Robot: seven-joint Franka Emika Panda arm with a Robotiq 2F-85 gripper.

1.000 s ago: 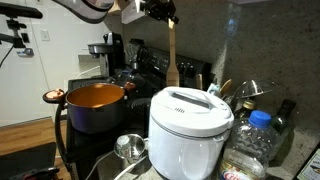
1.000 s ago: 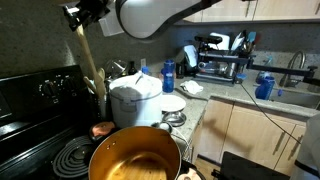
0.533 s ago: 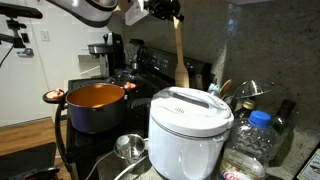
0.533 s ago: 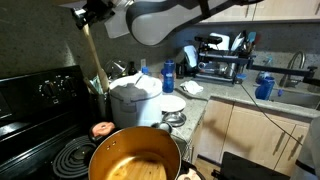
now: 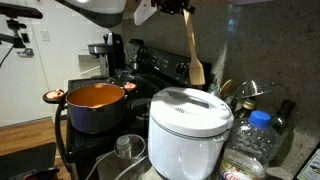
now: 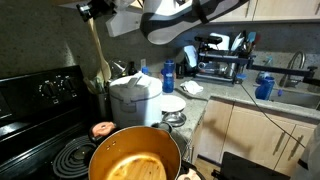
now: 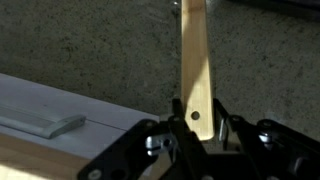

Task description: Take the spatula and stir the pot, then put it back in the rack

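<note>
The long pale wooden spatula hangs blade-down, with its handle end pinched tight in the gripper up high. The white rice cooker sits lower down. The big dark pot with the orange inside is lower too, off to one side.

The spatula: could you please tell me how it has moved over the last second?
The spatula, hanging blade down from the gripper, was carried sideways in an exterior view, away from the pot toward the white rice cooker. The gripper stayed shut on it; pot and cooker did not move.
</note>
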